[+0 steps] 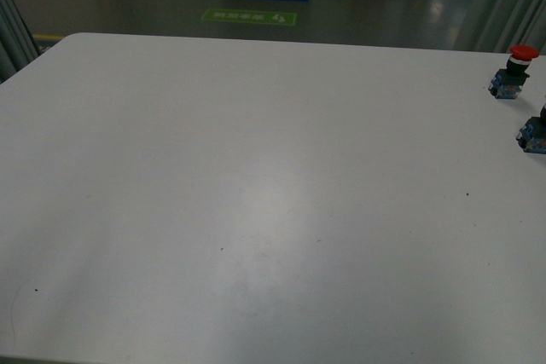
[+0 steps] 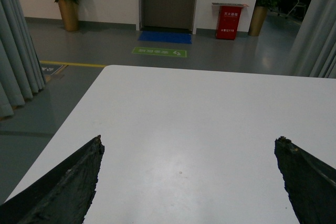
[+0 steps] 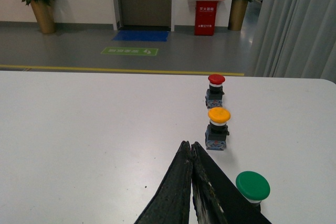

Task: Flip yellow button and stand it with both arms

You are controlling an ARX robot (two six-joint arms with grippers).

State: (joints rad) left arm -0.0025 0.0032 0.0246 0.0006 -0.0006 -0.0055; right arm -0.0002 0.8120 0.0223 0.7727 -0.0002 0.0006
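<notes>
The right fingers (image 3: 191, 153) are pressed together with nothing between them, above the white desk (image 3: 79, 145); the left fingers (image 2: 86, 166) are spread wide over bare desk. Just beyond the right fingers the yellow button (image 3: 218, 128) stands upright, between a red button (image 3: 215, 90) and a green button (image 3: 252, 187).

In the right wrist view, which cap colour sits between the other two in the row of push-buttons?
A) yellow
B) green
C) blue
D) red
A. The yellow button stands upright, cap up, with the red button beyond it and the green button nearest the shut right gripper.
</notes>
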